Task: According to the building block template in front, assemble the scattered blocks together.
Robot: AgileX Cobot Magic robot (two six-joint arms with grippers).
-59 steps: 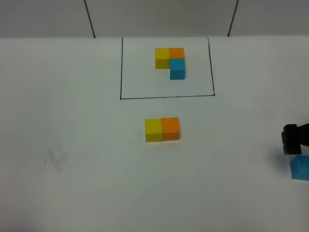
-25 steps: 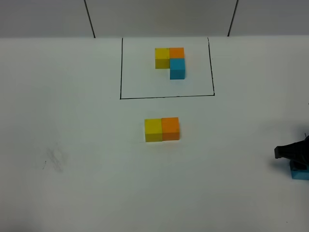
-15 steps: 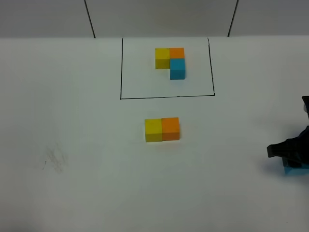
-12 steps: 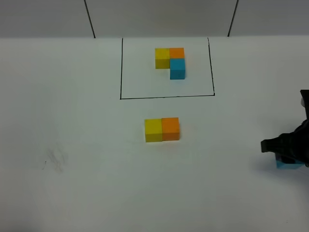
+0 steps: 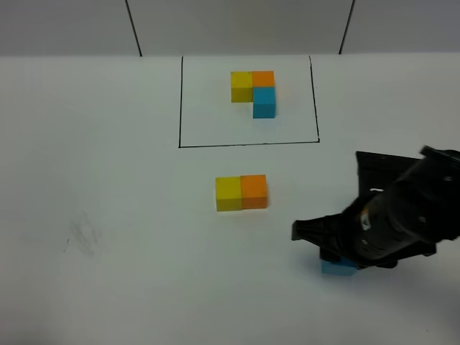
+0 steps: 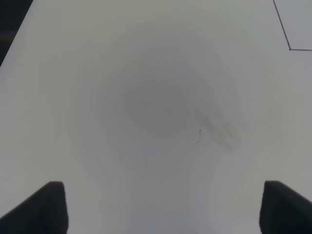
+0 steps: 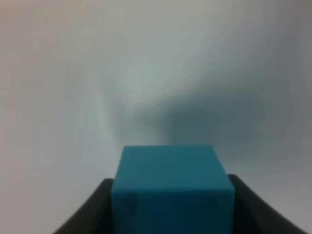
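Observation:
The template (image 5: 253,91) is a yellow, orange and blue cluster inside a black drawn frame at the table's far middle. The loose yellow block (image 5: 228,193) and orange block (image 5: 254,191) sit touching side by side in front of the frame. My right gripper (image 5: 338,260) is shut on the loose sky-blue block (image 5: 338,268), to the right of and nearer than the orange block; the right wrist view shows that block (image 7: 171,187) between the dark fingers (image 7: 246,207). My left gripper (image 6: 163,207) is open over bare table, and is out of the high view.
A faint grey smudge (image 5: 83,237) marks the white table (image 5: 129,287) at the left; it also shows in the left wrist view (image 6: 219,131). A corner of the black frame line (image 6: 285,29) shows there too. The table's far edge meets a grey wall.
My right gripper closed on the blue block at the table's right edge and has carried it leftward, toward the yellow and orange pair. The other blocks have not moved.

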